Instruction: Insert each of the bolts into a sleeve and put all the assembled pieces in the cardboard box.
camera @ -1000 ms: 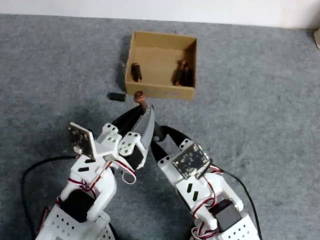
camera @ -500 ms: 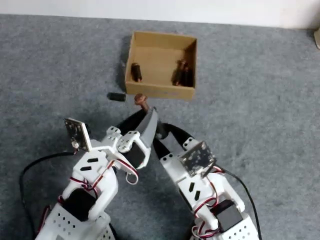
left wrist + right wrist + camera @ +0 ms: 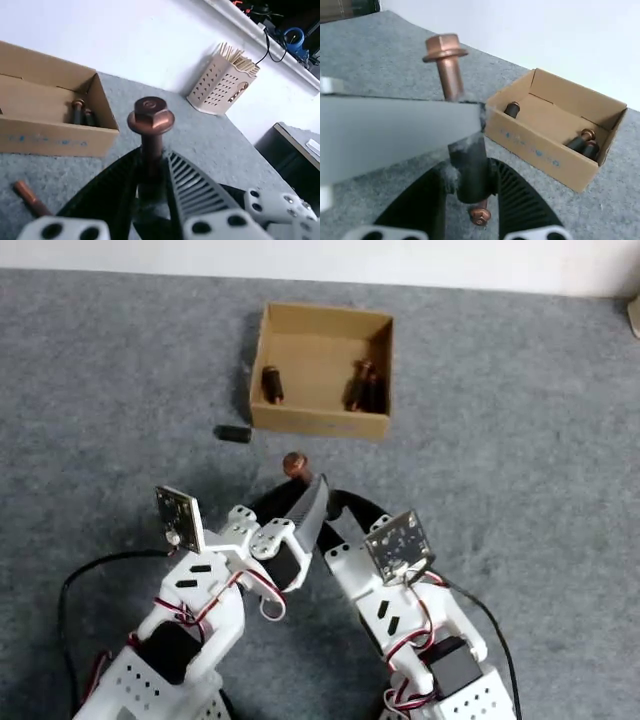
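We see left pincer (image 3: 151,175) clamped on upright bolt (image 3: 150,120), right pincer (image 3: 468,172) clamped on black sleeve (image 3: 467,155) right under it (shank end hidden); cardboard box (image 3: 320,422) beyond both pincers.

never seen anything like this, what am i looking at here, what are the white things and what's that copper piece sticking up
The white things are two small robot arms on a grey carpet. One picture looks down from above; the other two come from a camera on each arm's wrist. The left claw grips a copper bolt upright, and the right claw holds a black sleeve at its lower end. Beyond them the cardboard box holds finished pieces. A spare sleeve and a loose bolt lie on the carpet.
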`<action>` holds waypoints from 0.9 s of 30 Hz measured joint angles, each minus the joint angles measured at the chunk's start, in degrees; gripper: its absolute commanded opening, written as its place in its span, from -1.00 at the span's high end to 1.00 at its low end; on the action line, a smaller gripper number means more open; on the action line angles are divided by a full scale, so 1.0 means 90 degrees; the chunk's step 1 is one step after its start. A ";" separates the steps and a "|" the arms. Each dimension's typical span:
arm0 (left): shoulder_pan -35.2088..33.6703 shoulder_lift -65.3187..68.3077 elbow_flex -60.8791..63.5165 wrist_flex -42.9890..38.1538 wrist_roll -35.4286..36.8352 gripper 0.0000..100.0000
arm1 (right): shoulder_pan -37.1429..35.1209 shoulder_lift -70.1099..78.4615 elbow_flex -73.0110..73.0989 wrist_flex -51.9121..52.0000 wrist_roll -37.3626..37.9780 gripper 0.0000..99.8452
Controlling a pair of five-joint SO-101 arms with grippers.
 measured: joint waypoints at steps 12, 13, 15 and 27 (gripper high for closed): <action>-0.0498 0.0078 -0.0850 0.1739 -0.0332 0.24 | 0.0195 -0.0020 -0.0029 -0.0039 -0.0029 0.99; -0.0420 0.0098 -0.0957 0.1983 -0.0342 0.24 | 0.0215 -0.0020 -0.0029 -0.0078 -0.0039 0.99; -0.0410 0.0098 -0.1045 0.2208 -0.0352 0.24 | 0.0215 -0.0020 -0.0029 -0.0098 -0.0039 0.99; -0.1485 0.0068 -0.1543 0.2227 0.0733 0.24 | 0.0215 -0.0020 -0.0029 -0.0098 -0.0039 0.99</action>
